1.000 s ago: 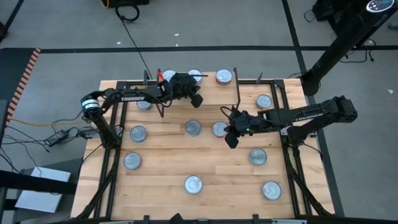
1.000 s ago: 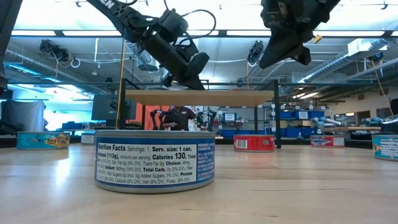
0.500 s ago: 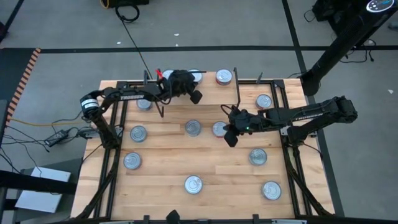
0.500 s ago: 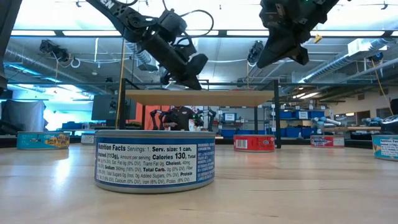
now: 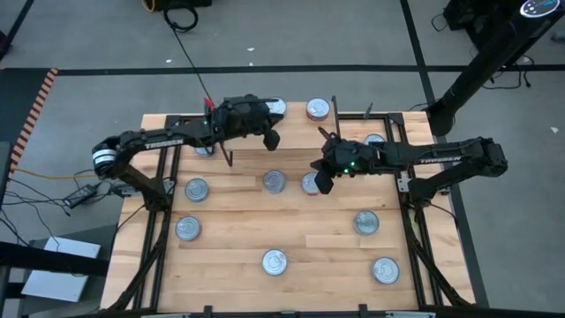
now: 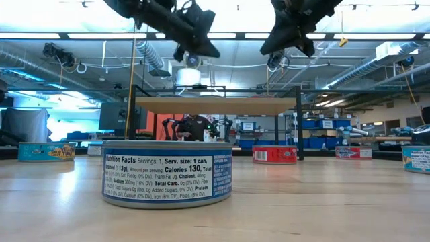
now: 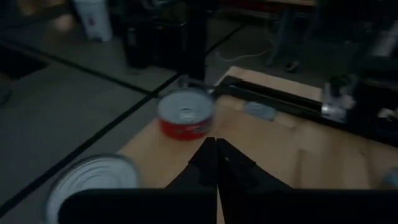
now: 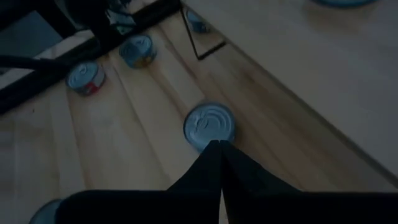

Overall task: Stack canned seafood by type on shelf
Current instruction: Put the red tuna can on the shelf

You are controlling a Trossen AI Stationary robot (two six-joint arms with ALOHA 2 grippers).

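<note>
Both grippers are shut and hold nothing. My left gripper hangs above the shelf, a light-wood board on thin black legs. A silver-topped can and a red can stand at the far edge of the shelf's board. My right gripper hovers over a can that stands on the table just in front of the shelf, beside another can. In the low view both grippers are well above the shelf board.
Several more cans stand scattered on the table: at the left, near the front edge, and at the right. Black rails run along the table's sides. The middle of the table is bare wood.
My left gripper has risen from just above the shelf board to well above it. My right gripper has also risen and shifted a little toward the far edge. Both have stayed shut. No can has moved.
</note>
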